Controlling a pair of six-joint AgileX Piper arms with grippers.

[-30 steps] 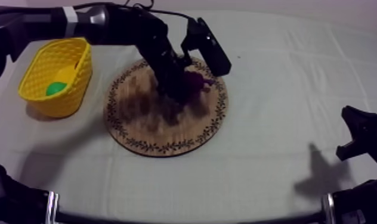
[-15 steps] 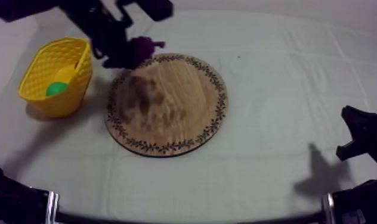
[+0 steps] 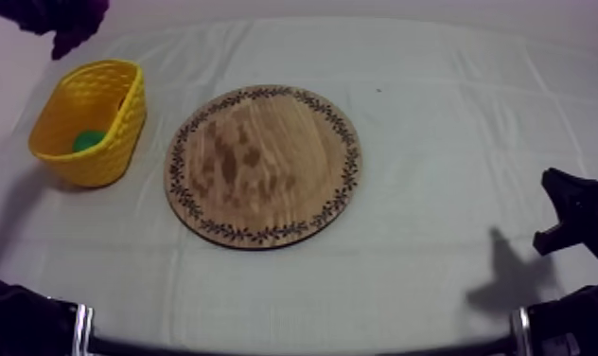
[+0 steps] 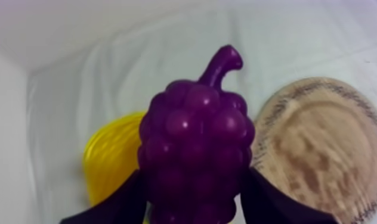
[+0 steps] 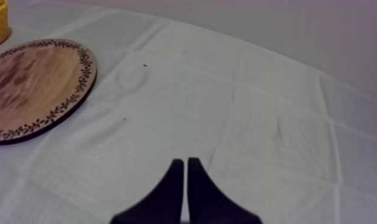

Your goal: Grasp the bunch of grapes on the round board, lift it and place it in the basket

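Our left gripper (image 4: 195, 192) was closed round the bunch of grapes (image 4: 197, 140). In the left wrist view the two black fingers (image 4: 114, 205) pressed against the lower sides of the bunch, one on each side. The purple stem pointed up and away from them. The grapes were off the wooden board (image 3: 265, 166) and in the air, carried by the left arm. From above, the arm's dark tip, with some purple on it, showed just past the far end of the yellow basket (image 3: 85, 118). We could not tell whether it was right over the basket's opening. In the left wrist view the basket lay beyond the bunch, and the board lay to the bunch's other side.

The basket stood on the desk (image 3: 435, 114) just beside the board, not touching it, and something green (image 3: 87, 140) lay inside it. The board lay flat, its patterned rim showing all the way round and nothing on it.

Our right gripper (image 5: 185, 170) sat low at its own side of the desk, well apart from the board. Its fingers were pressed together into a narrow wedge and held nothing.
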